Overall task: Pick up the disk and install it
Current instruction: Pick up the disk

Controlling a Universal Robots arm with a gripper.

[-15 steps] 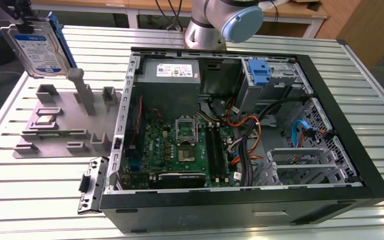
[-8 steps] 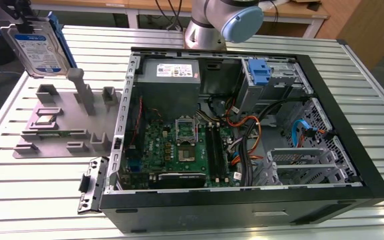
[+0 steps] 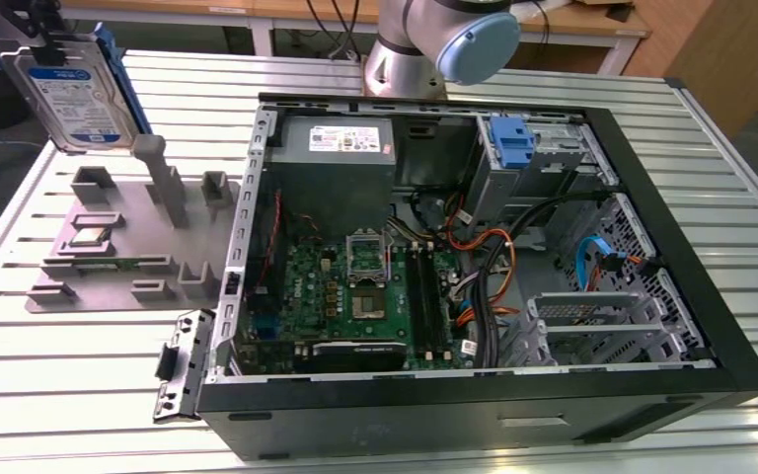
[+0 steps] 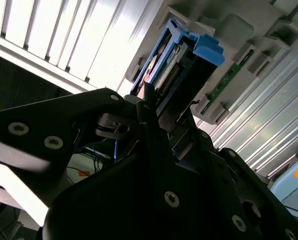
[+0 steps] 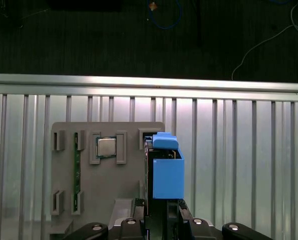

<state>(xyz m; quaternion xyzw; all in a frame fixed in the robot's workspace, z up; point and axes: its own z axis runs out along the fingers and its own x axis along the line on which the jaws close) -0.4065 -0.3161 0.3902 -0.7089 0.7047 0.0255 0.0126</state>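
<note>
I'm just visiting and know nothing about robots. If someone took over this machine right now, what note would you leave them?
Hand: shut on the disk, gripping it by one edge.
Disk: held upright in the air over the grey holder, at the exterior view's left, beside the open computer case.
Done: the disk looks lifted clear of the holder.
Left: it is not yet in the case.

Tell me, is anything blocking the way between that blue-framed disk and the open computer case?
Nothing visible does. The disk hangs above the grey fixture, and the computer case lies open beside it.
</note>
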